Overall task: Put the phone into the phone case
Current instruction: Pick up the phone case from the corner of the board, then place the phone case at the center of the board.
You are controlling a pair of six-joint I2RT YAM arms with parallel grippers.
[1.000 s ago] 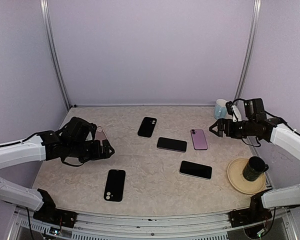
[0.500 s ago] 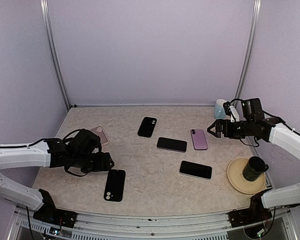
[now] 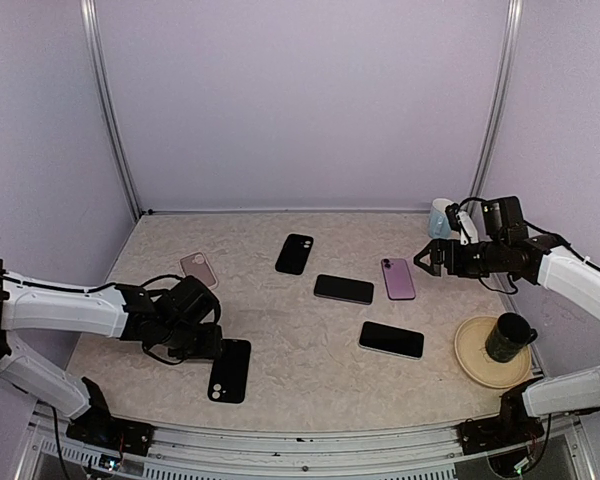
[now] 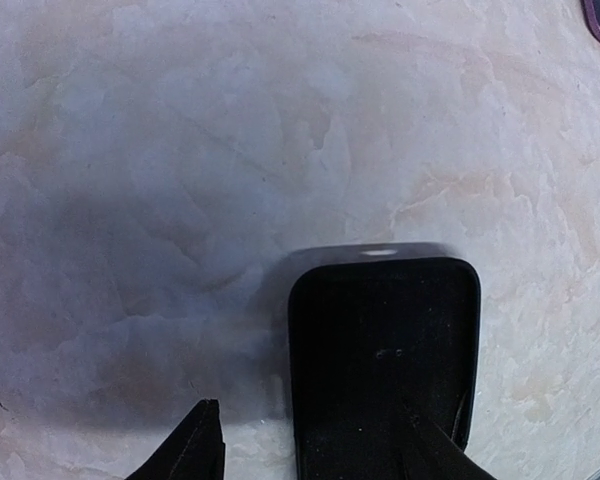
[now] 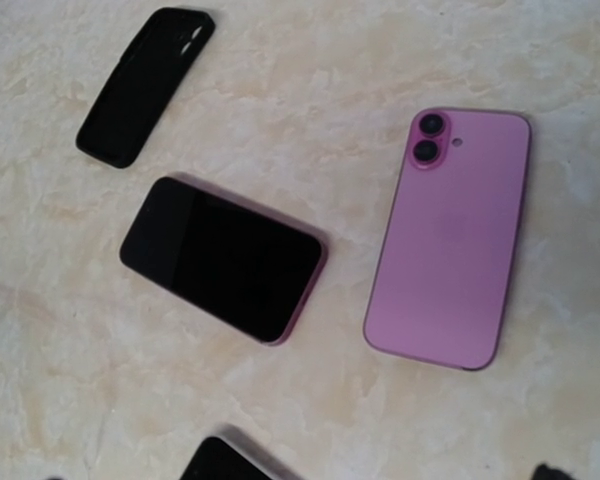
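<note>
The step in hand looks like the reach for a first pick: nothing is held yet, and no phone has been brought to a case.

At the far left, the left gripper hangs low over the marbled beige tabletop. Its jaws are about half open and hold nothing. In the left wrist view one fingertip is over bare table and the other overlaps the near end of the matte black rounded-rectangle case. It shows two pale camera dots from above, though whether it is a soft case or a phone lying back-up I cannot tell. To grip it, the fingers would likely have to shift sideways until they straddle it, then come down along its thin edges — a flat slab on a smooth top gives little to bite.

Behind it lies a translucent pink case, and further right a second black soft case. Next come a dark-screened phone with a pink rim, a glossy black phone lying screen-up and a smooth pink phone lying camera-side up. All are well apart.

The right gripper hovers beside the pink phone without touching it; its jaws stand wide open. Near it are a pale blue cup and a dark mug on a round beige plate.
</note>
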